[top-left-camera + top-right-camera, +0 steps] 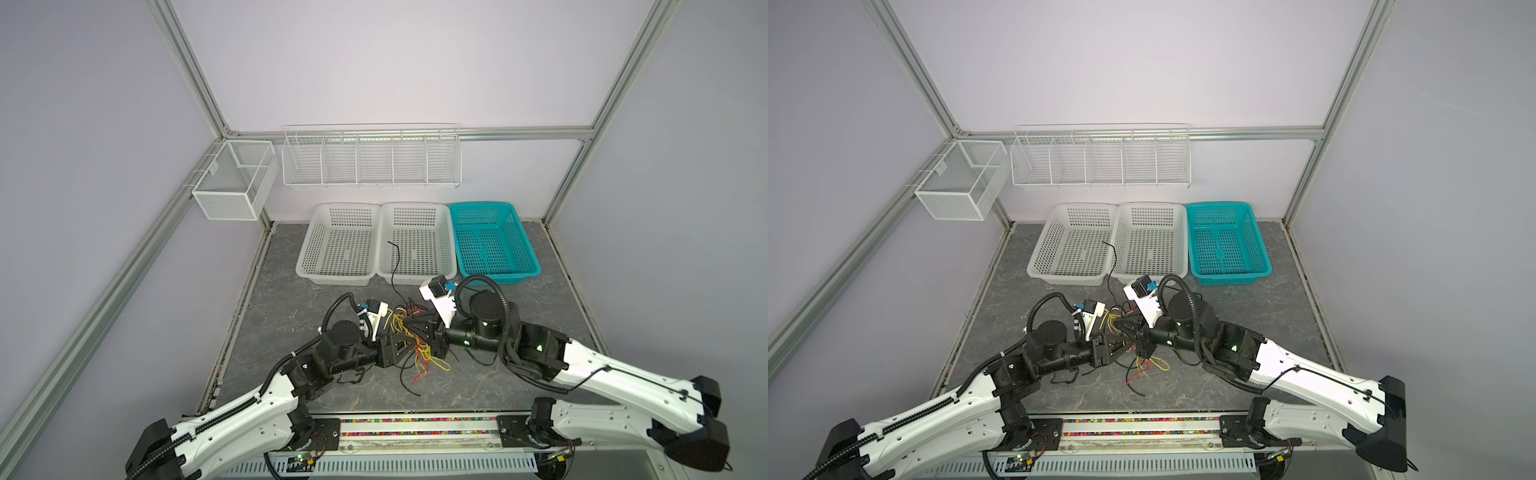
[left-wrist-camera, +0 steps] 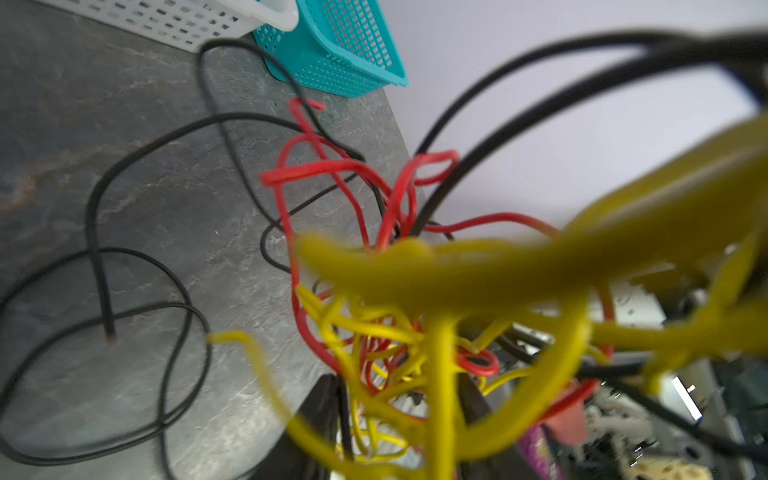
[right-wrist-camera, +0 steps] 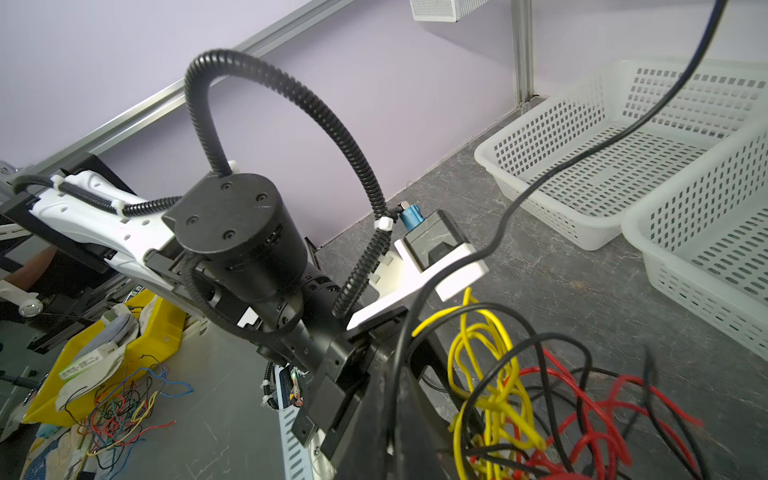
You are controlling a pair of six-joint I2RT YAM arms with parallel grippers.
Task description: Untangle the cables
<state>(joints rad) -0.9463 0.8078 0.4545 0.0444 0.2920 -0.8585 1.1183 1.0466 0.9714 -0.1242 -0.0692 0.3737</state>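
Where the thin red, yellow and black cables lie: they are heaped in one knot on the grey stone-patterned tabletop, just in front of the middle white perforated plastic basket.

Stray strand: one long black wire is led from the knot up over that basket's front rim, and its tip is seen above the basket's floor.

Left gripper: the black left gripper is pushed into the knot from the basket's left-hand side. Whether its fingers are spread or pinching a wire cannot be told.

Right gripper: the black right gripper is pushed in from the basket's right-hand side, fingers pressed together. Which wire is caught, if any, cannot be made out.

Deciding relation: the knot is stretched away from the basket toward the robot's base, and the two grippers are met almost tip to tip across its middle. Neither arm is judged the nearer. A sideways parting, across that long axis, is judged to be what is called for.

Hidden: the left wrist view is filled by blurred yellow loops. In both top views the crossings are covered by the grippers.
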